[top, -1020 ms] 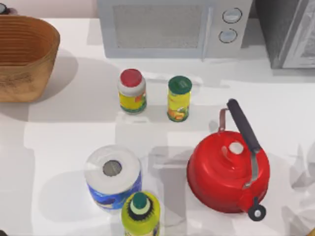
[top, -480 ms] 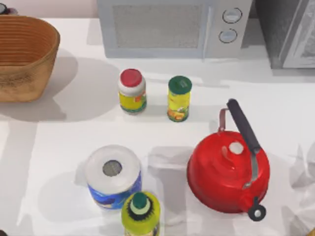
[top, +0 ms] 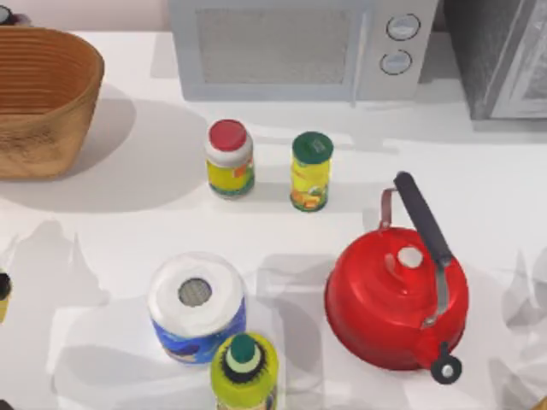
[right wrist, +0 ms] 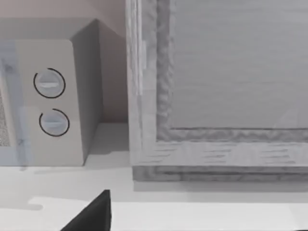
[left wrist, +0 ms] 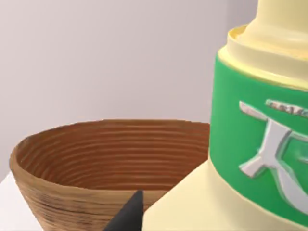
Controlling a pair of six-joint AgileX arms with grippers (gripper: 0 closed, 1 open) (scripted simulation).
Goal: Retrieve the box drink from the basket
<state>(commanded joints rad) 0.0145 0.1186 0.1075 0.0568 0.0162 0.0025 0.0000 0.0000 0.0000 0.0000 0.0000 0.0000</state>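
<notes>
While the left gripper (left wrist: 137, 211) holds the box drink (left wrist: 250, 144) upright, the carton sits outside the basket (left wrist: 72, 163), at the table's left edge; release clear of the basket comes next.

Dark, pointed fingers (left wrist: 129, 215): matte black, smooth, unmarked.

We've got open white table (top: 137, 205) between the basket (top: 43, 98) at the far left and the red-capped jar (top: 229, 159). That jar and the green-lidded can (top: 311, 171) stand near each other mid-table, before the microwave (top: 299, 47). Up front, the paper roll (top: 195, 306) and yellow bottle (top: 244, 372) touch; the red kettle (top: 395, 299) blocks the right.
</notes>
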